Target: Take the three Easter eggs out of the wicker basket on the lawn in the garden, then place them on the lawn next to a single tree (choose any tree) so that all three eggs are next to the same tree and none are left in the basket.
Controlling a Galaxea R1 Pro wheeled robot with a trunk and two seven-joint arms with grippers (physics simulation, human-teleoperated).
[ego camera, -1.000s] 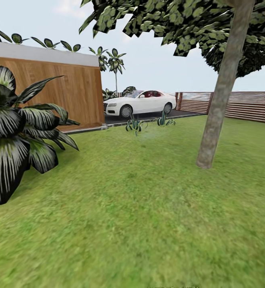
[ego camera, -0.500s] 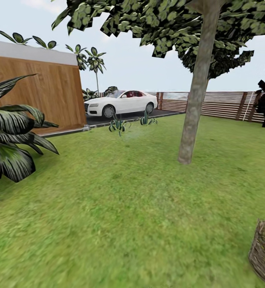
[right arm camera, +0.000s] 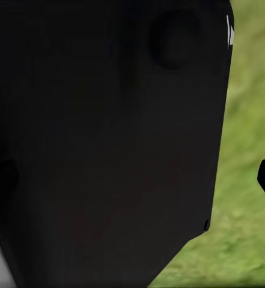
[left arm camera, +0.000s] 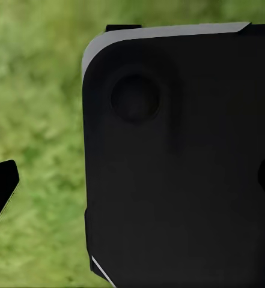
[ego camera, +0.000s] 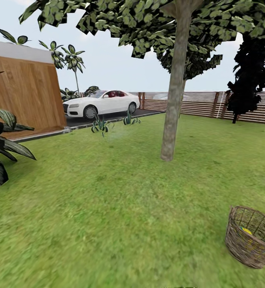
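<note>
Eggs: one yellow egg [ego camera: 246, 231] shows inside the basket [ego camera: 250, 242], standing on the lawn [ego camera: 120, 208] well apart from the tree [ego camera: 173, 92]. Whether either pincer is apart or together cannot be told.

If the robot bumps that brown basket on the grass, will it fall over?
Probably not easily. The basket sits upright on flat lawn, and it looks wide and low. It narrows toward the bottom, though, so a hard push near the rim might tip it. Its open weave suggests it is light and could slide.
</note>
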